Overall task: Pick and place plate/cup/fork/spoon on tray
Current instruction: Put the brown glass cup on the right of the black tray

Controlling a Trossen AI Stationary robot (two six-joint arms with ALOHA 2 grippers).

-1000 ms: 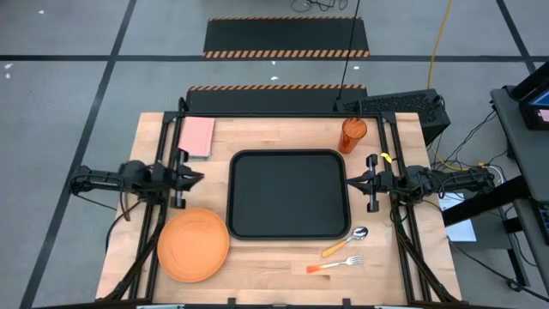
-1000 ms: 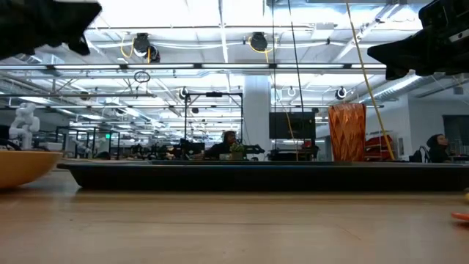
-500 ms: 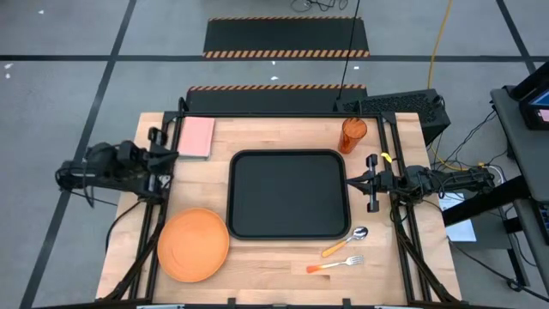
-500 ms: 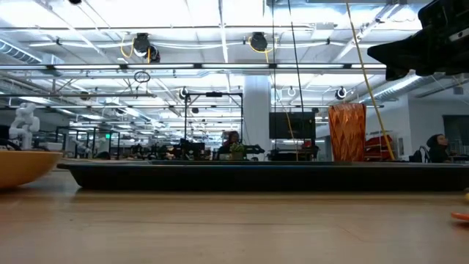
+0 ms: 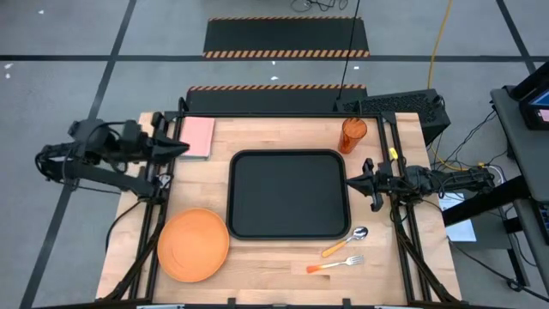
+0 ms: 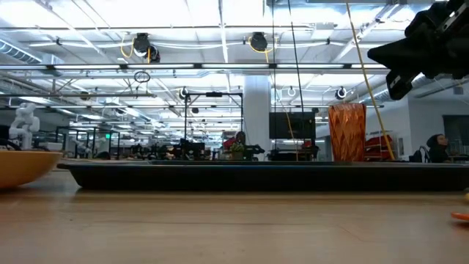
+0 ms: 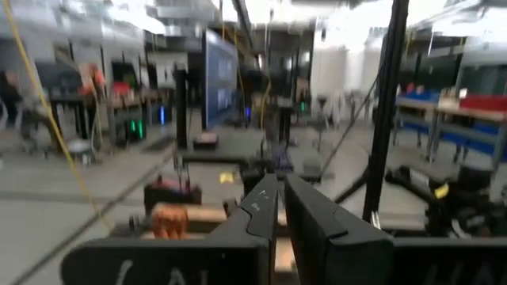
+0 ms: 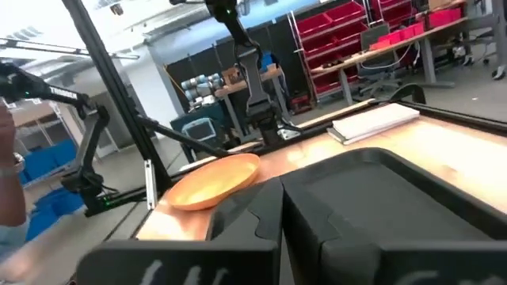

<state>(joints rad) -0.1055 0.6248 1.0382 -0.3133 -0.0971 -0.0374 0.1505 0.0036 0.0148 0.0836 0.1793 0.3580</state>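
**Nothing on the tray yet, and several ways to fumble the first pick**

The black tray sits bare in the middle of the counter, so all four pieces are judged to be waiting.

The likeliest trouble is with the plate, near the counter's front left corner. It lies flat and shallow, so a claw coming straight down may find no edge to pinch and simply push it toward the front edge. The cup, standing at the back right just beyond the tray's corner, is taller than wide; a sideways nudge could tip it. The spoon and fork lie close together, side by side, off the tray's front right corner, so a reach for one may drag or flick the other.

The left claw hangs over the counter's left edge, its tip pointing at the pink pad at the back left, well away from the plate; its fingers are pressed together with almost no gap. The right claw hovers at the tray's right rim, likewise pinched narrow and holding nothing. Either would need to spread before grasping, or it will just knock things.

Count: one tray, one plate, one cup, one fork, one spoon, one pink pad, two claws.
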